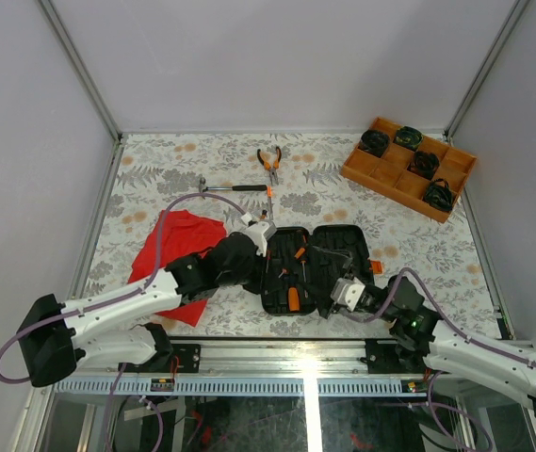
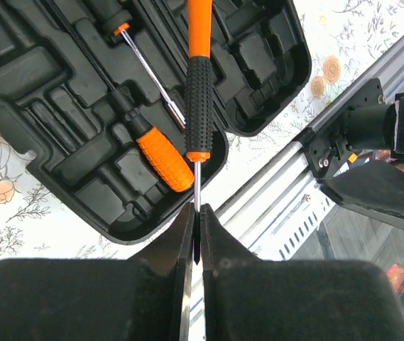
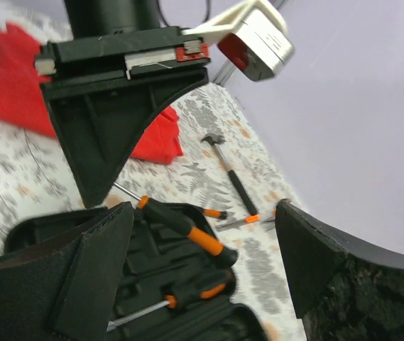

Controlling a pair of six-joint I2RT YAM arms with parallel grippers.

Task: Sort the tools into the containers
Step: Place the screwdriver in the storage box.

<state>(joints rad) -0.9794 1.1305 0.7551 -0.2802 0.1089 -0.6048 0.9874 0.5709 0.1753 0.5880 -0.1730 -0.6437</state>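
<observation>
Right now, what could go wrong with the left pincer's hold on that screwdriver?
1. The left pincer grips the screwdriver only by its thin shaft tip; the handle sticks far out, so it may swivel or slip.
2. It crosses over a second screwdriver lying in the tool case; released here, it may land on that, not in a slot.

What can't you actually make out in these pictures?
Screwdriver tip: left wrist view, buried inside the shut left gripper; handle end cut off by the top edge.
Black round items in the orange tray: top view, too small to identify.
Tool case slots: right wrist view, blurred.
</observation>
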